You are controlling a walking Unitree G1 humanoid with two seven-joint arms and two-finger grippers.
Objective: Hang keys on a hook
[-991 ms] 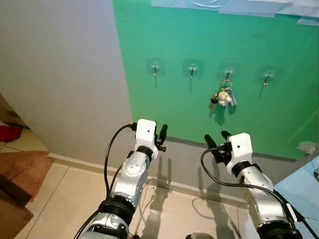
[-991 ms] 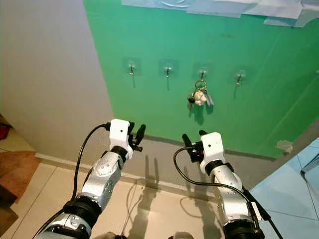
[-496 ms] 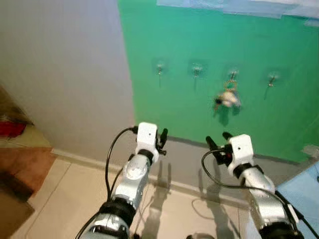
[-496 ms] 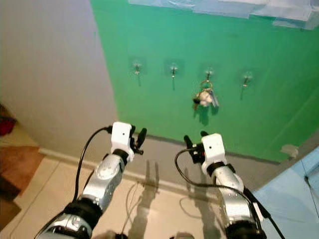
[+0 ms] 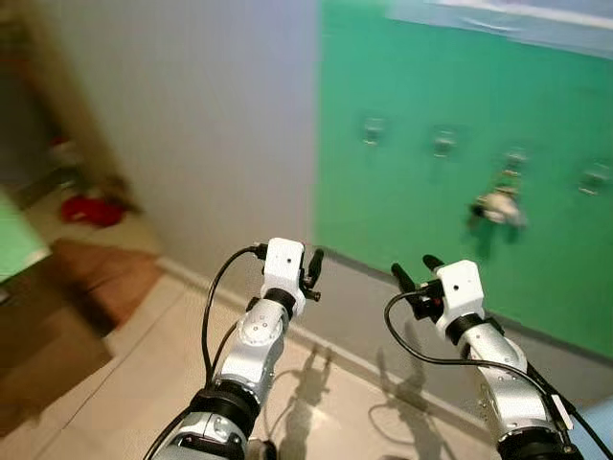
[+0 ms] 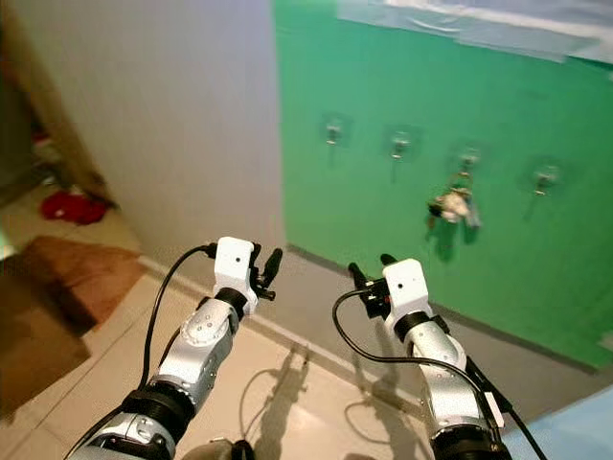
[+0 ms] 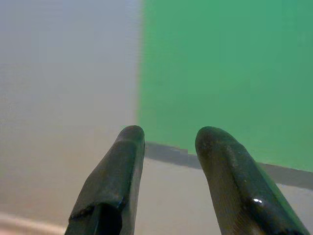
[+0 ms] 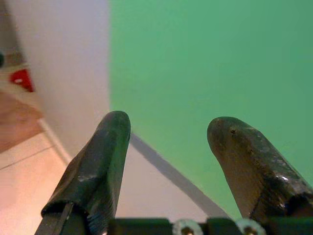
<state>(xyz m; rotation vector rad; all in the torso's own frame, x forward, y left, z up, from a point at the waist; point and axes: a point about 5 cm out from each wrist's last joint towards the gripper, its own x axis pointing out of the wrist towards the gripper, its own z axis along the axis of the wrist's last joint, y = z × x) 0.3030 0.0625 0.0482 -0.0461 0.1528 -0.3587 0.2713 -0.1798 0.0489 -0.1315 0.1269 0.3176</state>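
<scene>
Keys [image 6: 453, 205] hang on third hook [image 6: 466, 159] of four on green wall panel [image 6: 402, 86]. We hold left gripper [image 6: 265, 271] and right gripper [image 6: 370, 274] raised before wall, below hooks, both parted and empty, well apart from keys.

Two silver, rounded metal arms with black ring joints. Each ends in a white boxy wrist block bearing a gripper of two long black fingers. The left gripper [image 5: 312, 267] has blunt, rounded fingertips [image 7: 131, 142]; a black cable loops from the left wrist block down along its forearm. The right gripper [image 5: 414, 272] has scuffed, glossy fingertips [image 8: 113, 128], small silver screws at the finger base, and a black cable curling from its wrist block.
</scene>
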